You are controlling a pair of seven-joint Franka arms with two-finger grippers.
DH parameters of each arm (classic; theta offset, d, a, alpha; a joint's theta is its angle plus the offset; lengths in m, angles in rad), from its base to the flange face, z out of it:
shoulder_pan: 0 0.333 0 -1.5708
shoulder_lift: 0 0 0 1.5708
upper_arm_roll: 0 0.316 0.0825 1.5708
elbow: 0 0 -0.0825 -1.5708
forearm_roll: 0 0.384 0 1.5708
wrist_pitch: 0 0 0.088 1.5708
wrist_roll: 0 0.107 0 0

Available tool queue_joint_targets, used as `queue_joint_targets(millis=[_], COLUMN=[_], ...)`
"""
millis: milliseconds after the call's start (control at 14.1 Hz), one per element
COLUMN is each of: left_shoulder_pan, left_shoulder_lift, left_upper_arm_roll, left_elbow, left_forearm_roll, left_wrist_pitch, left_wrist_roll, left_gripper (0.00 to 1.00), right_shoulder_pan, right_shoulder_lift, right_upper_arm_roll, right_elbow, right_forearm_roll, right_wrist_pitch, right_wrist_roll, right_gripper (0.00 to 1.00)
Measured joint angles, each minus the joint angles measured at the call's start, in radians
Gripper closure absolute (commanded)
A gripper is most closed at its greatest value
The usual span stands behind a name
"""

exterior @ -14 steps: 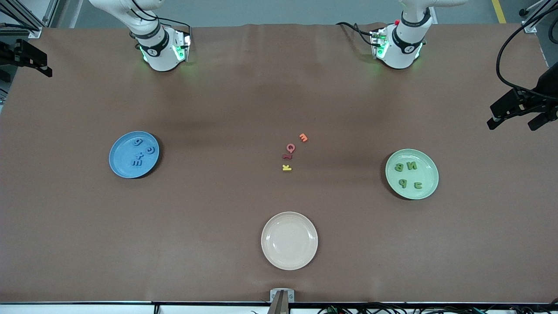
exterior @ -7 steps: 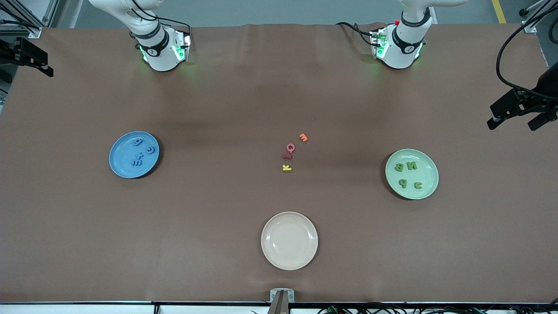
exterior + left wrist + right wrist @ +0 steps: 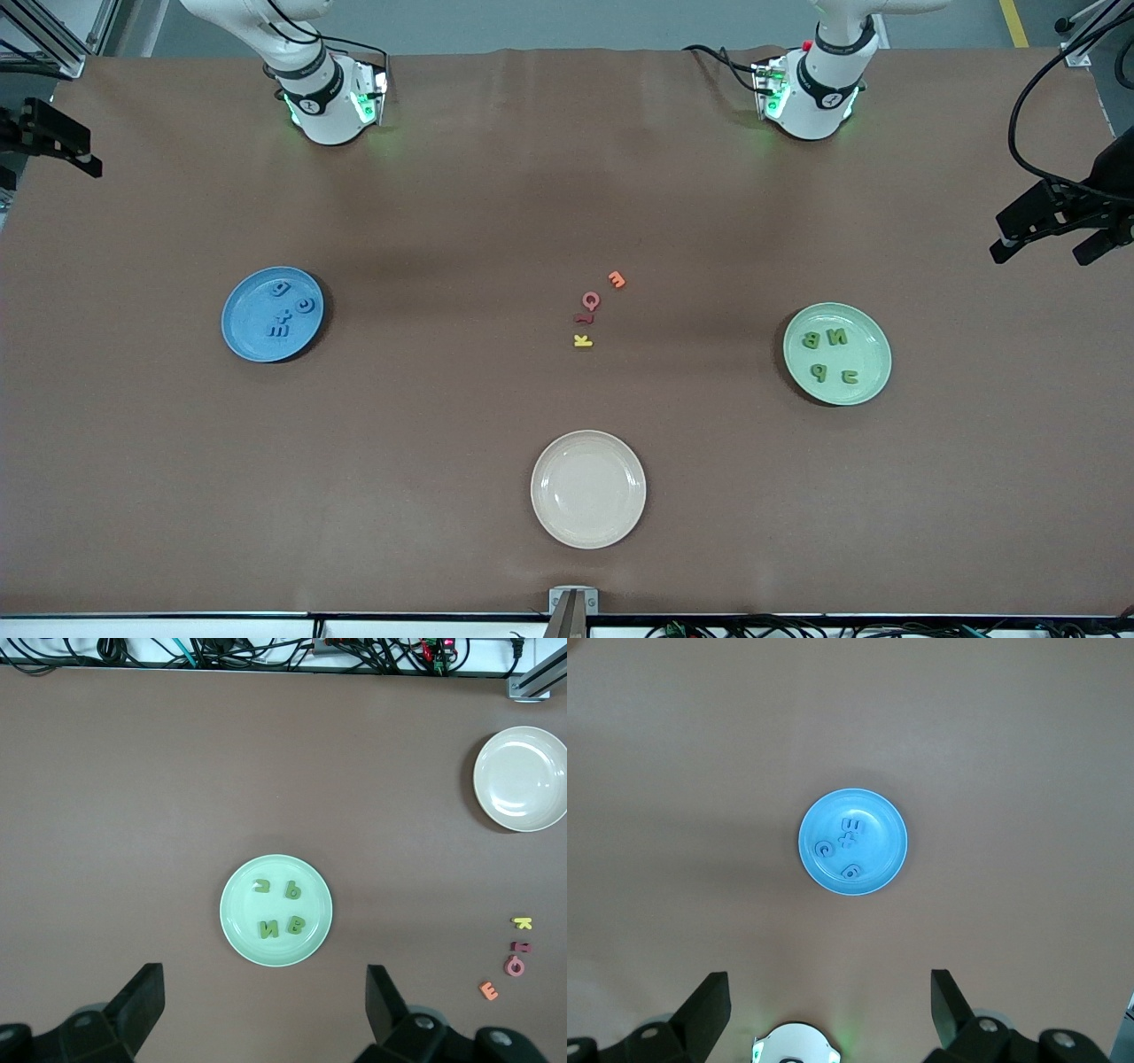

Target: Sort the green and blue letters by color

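Several blue letters lie on the blue plate toward the right arm's end of the table. Several green letters lie on the green plate toward the left arm's end. My left gripper hangs high over the table, open and holding nothing, looking down on the green plate and its green letters. My right gripper is also high up, open and holding nothing, above the blue plate with the blue letters.
A cream plate with nothing on it sits near the front edge. Mid-table lie an orange E, two red letters and a yellow K. Cables run along the front edge.
The right arm's hand has shifted slightly at the edge of the front view. Plates and letters have not moved, and both grippers stay open.
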Motion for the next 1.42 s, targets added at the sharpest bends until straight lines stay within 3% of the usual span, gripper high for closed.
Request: queue_joint_targets(millis=[1421], left_shoulder_pan=[-0.001], left_shoulder_lift=[0.000], left_upper_arm_roll=[-0.001], left_elbow=[0.001], left_forearm_roll=[0.000], left_wrist_pitch=[-0.037], left_wrist_roll=[0.000], left_gripper=[0.00], right_shoulder_pan=[-0.011], right_shoulder_lift=[0.021], right_upper_arm_roll=[-0.008], right_elbow=[-0.004], right_forearm_roll=[0.027], right_wrist_pitch=[-0.006], right_wrist_roll=[0.031], right_gripper=[0.00])
